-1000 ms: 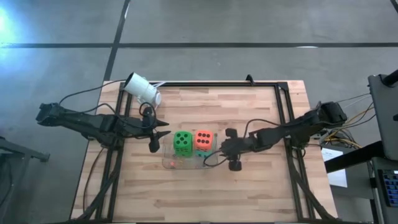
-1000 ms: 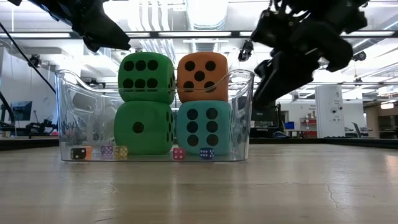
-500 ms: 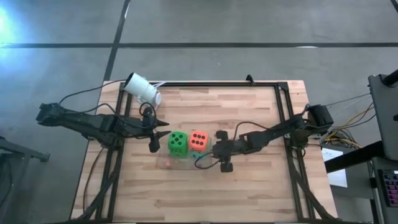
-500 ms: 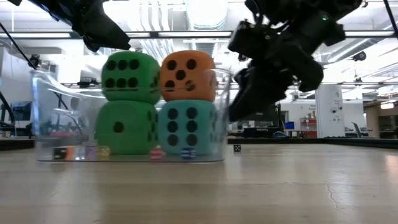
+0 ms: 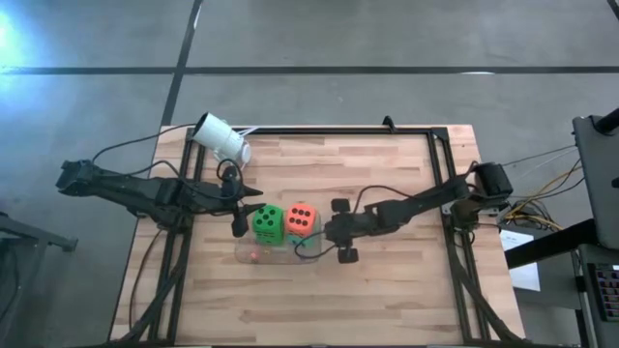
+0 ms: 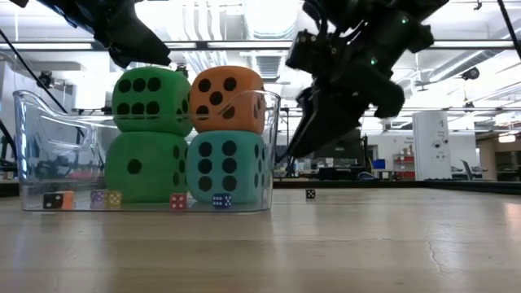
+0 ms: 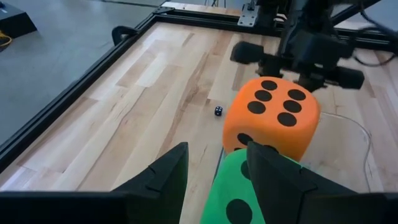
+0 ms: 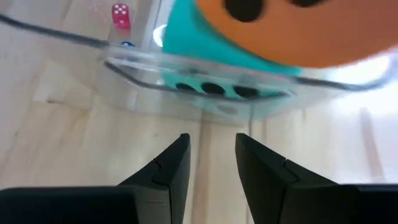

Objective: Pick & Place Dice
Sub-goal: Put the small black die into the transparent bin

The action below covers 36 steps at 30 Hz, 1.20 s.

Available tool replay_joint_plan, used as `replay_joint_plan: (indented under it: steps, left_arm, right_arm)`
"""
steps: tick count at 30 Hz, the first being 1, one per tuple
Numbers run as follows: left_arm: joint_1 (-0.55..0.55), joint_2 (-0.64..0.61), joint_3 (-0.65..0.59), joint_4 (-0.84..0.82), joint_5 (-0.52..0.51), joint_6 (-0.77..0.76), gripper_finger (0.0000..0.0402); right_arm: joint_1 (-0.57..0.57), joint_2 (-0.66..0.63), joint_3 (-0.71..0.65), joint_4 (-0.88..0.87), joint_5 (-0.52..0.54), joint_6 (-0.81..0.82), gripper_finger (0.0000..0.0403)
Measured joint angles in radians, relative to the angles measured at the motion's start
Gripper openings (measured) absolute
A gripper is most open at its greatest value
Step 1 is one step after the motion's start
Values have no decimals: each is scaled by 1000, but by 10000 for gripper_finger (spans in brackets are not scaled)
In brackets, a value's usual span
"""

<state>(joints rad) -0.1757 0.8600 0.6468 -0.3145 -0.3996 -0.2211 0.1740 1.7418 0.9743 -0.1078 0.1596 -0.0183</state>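
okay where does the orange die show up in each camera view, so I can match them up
High view: orange die, centre of the table, right of the top green die.
Low view: top right of the stack, on the teal die.
Left wrist view: centre, behind the green die.
Right wrist view: top edge, blurred.
Shared landmark: clear bin.

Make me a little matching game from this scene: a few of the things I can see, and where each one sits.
Things:
1. orange die
2. teal die
3. white cylinder
4. tiny black die

Places:
A. bottom layer of the clear bin
B. on the bare table, outside the bin
C. stacked on the teal die
D. at the table's far left corner

Pairs: 1-C, 2-A, 3-D, 4-B
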Motion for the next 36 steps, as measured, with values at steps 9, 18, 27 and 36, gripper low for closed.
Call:
replay_joint_plan:
  steps: [9, 18, 27, 36]
  left_arm:
    - [0, 0, 0, -6, 0, 0, 171]
    - [0, 0, 0, -5, 0, 1, 171]
    - [0, 1, 0, -5, 0, 3, 171]
    - [0, 1, 0, -5, 0, 3, 171]
  right_arm:
    - [-104, -60, -59, -22, 0, 63, 118]
    - [-204, -55, -129, -7, -49, 67, 116]
    - [-234, -44, -150, 43, -23, 33, 117]
    - [-268, -37, -183, 93, -34, 33, 114]
